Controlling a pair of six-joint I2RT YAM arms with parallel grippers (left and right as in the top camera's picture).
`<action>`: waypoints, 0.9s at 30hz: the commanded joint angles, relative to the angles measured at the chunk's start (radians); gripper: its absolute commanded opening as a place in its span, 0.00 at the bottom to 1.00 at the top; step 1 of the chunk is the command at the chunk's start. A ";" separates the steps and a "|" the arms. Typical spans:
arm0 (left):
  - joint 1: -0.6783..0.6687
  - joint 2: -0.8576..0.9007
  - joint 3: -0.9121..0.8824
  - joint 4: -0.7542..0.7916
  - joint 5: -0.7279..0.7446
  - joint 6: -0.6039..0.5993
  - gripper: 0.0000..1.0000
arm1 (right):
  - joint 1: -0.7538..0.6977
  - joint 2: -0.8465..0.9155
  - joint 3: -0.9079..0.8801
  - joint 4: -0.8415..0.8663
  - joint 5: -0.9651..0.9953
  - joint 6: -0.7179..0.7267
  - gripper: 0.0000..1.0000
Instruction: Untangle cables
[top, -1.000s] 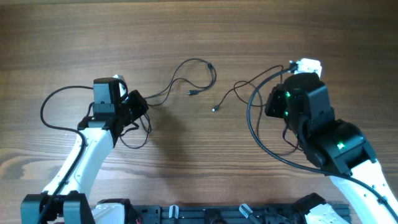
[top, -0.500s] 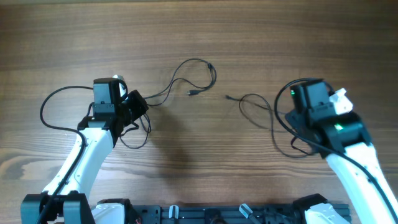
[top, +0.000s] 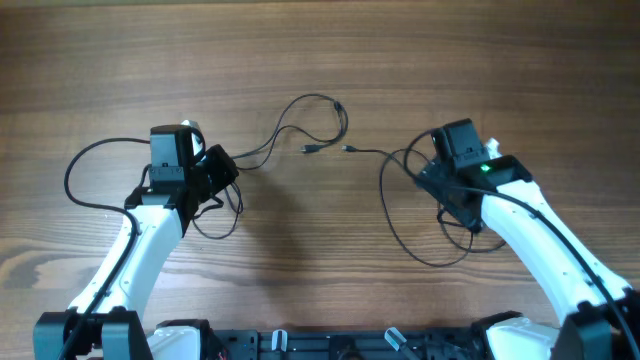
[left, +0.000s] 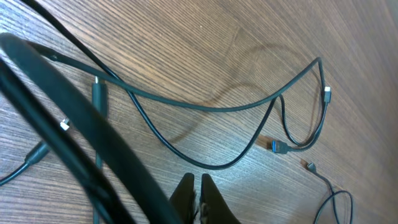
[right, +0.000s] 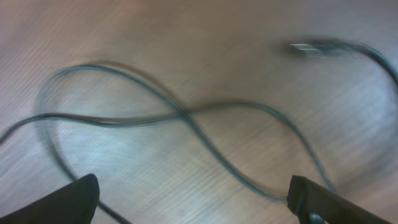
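The table (top: 320, 40) is carrying three cables, two of them tangled together at the left, so some untangling seems to be remaining. One left cable (top: 318, 97) is looping away from the left fingers (left: 184, 190), which are pressing closed, probably anchoring it, though no pinched cord is showing. The right cable (top: 384, 195) is crossing itself beneath the right fingers (right: 81, 196), which are standing wide apart, likely for a pick. Their plug ends (top: 310, 150) are lying near each other, not touching.

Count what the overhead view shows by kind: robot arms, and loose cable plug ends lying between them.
Robot arms: 2, left arm and right arm.
Cable plug ends: 3, upper plug, middle plug, right plug.
Total: 5.
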 joint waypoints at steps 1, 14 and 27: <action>-0.004 0.005 -0.002 0.003 -0.006 0.015 0.04 | -0.002 0.077 0.001 0.089 -0.046 -0.342 1.00; -0.004 0.005 -0.002 0.003 -0.006 0.015 0.05 | -0.002 0.286 0.001 0.260 -0.064 -0.852 0.75; -0.004 0.005 -0.002 0.002 -0.006 0.015 0.05 | -0.003 0.336 0.024 0.348 -0.128 -0.787 0.04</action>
